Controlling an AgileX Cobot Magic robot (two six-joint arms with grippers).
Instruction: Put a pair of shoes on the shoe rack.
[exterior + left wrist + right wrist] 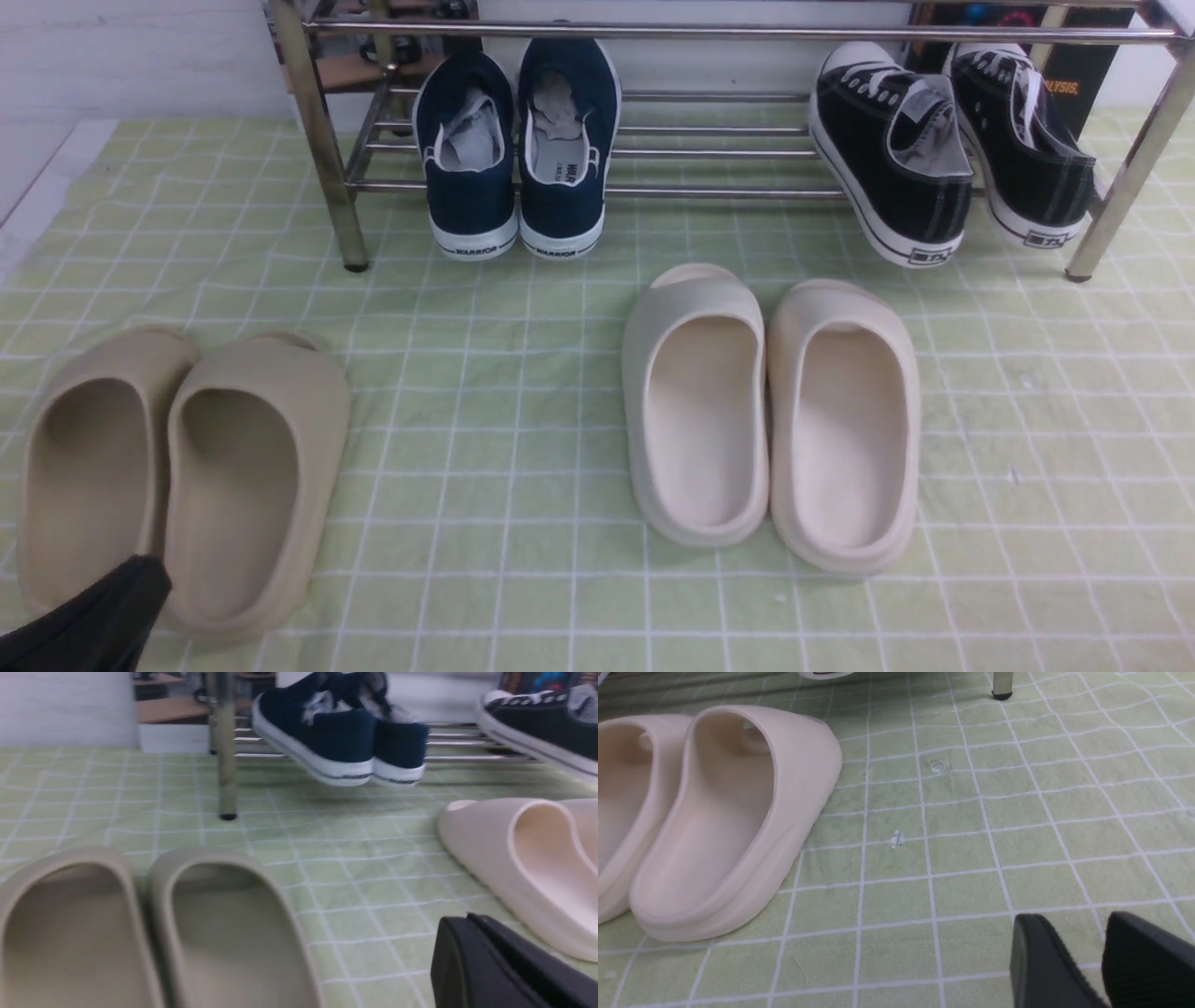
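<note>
While heels overhang the front rod: risk of navy pair of shoes [516, 149] tipping off the shoe rack [317, 140], soles projecting past the lowest shelf edge, toes pointing away.
Task item place: both navy shoes side by side on the lower rods, well ahead of both tools, closer to the left one; judged already placed.
Left gripper [504, 970]: low over the cloth, nothing between its parts; only one dark finger edge shown, fingers shut together.
Right gripper [1104, 961]: two dark fingers with a gap between, spread, nothing held, hovering near the green checked cloth [971, 835].
Beside left tool: tan slippers [177, 476] directly under and ahead; any swing forward likely to shove them.
Beside right tool: cream slippers [719, 821] off to its inner side, near; sideways sweep could knock them.
Rack neighbours: black sneakers [952, 149] tilted on the same shelf, heels also overhanging; a jolt to the frame could drop either pair.
Cloth: wrinkled, could drag if scraped.
</note>
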